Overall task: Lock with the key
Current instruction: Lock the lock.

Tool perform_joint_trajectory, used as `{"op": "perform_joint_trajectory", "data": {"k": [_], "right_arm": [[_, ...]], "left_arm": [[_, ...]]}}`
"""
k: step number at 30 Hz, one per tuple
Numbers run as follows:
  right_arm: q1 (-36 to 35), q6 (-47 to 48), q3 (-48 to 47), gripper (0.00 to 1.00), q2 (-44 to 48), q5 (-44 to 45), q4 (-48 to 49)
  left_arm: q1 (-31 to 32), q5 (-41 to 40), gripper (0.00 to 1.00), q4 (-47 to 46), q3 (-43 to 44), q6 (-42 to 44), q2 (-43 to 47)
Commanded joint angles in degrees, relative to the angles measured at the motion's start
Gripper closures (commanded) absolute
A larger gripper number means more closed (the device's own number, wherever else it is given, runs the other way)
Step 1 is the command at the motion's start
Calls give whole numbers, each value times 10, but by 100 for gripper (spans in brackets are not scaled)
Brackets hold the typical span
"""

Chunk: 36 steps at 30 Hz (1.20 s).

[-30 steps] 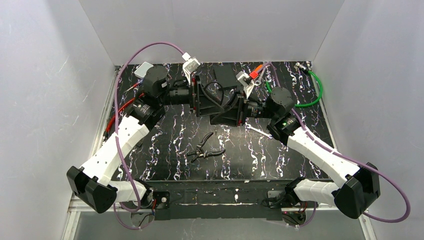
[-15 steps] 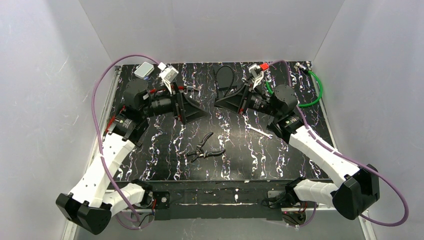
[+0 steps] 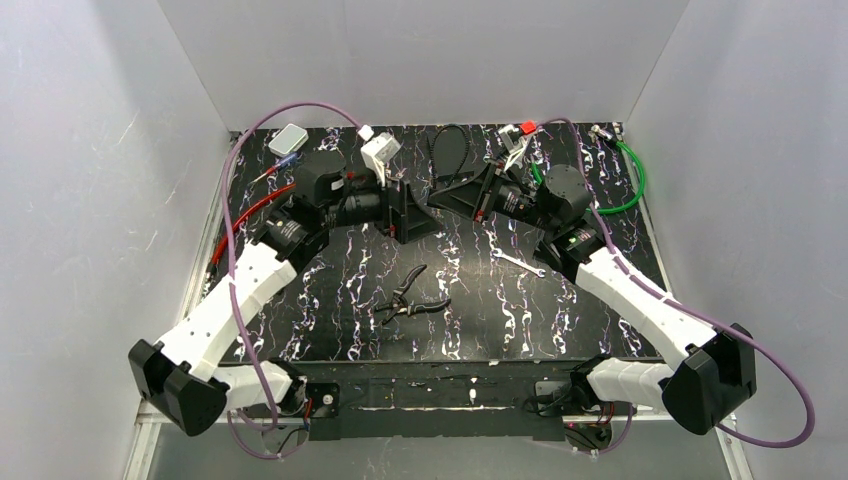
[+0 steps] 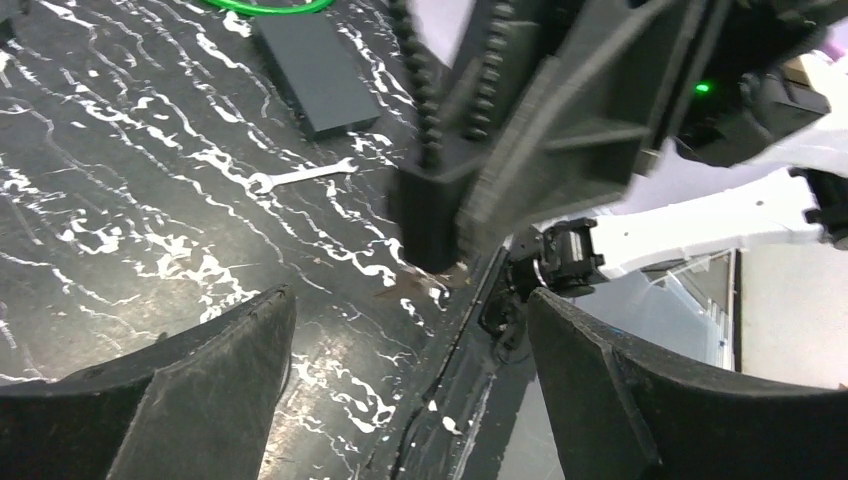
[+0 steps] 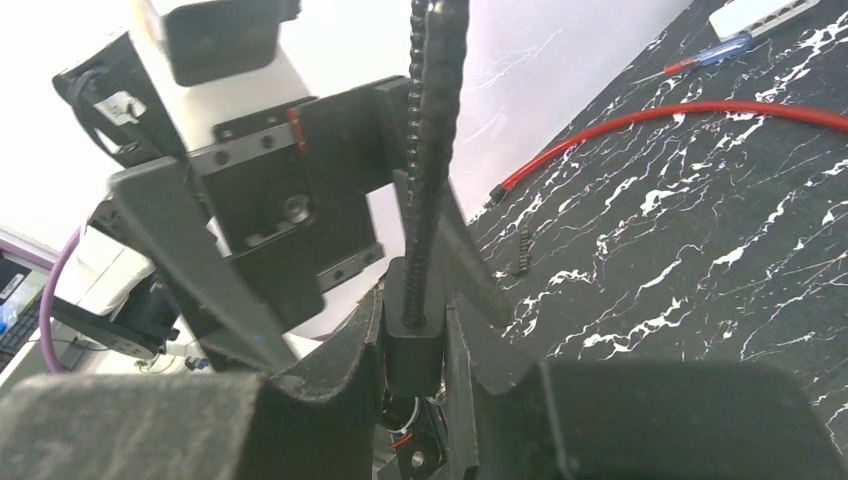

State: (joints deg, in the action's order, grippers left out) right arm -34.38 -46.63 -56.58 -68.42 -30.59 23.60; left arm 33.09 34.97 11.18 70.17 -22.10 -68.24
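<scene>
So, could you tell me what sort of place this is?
Probably a lab robot test booth: plain white walls box in a black marbled table strewn with pliers, a wrench and a green cable.

Table black, white veining; lock black; green cable; red cable; wrench silver.

The left arm and right arm have long white shells with chunky black housings at the joints. A purple cable loops along each. A green light glows on the right arm. The left hand and right hand are matte black with broad, wedge-shaped fingers.
</scene>
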Motion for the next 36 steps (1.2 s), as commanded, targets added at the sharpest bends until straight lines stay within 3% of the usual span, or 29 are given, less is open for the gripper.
{"op": "perform_joint_trajectory", "data": {"k": [1,7,12,17,23,29,36], "right_arm": [[-4,-12,-24,99,9,-15,64],[-5,-26,-21,99,21,-40,96],[-5,-39,-17,99,27,-53,116],[-5,-39,-12,99,27,-56,130],[-2,-24,-13,99,24,-37,113],[-2,-19,-21,99,10,-14,97],[-2,-18,-40,99,-3,-4,82]], "left_arm": [[-1,-33,19,33,44,12,-22],[-49,34,29,-14,5,-75,-28],[-109,129,39,-166,-71,-227,-26],[-110,192,53,-273,-98,-293,-30],[-110,232,64,-373,-126,-315,9],[-96,249,64,-422,-139,-315,35],[-86,208,65,-426,-120,-312,20]]}}
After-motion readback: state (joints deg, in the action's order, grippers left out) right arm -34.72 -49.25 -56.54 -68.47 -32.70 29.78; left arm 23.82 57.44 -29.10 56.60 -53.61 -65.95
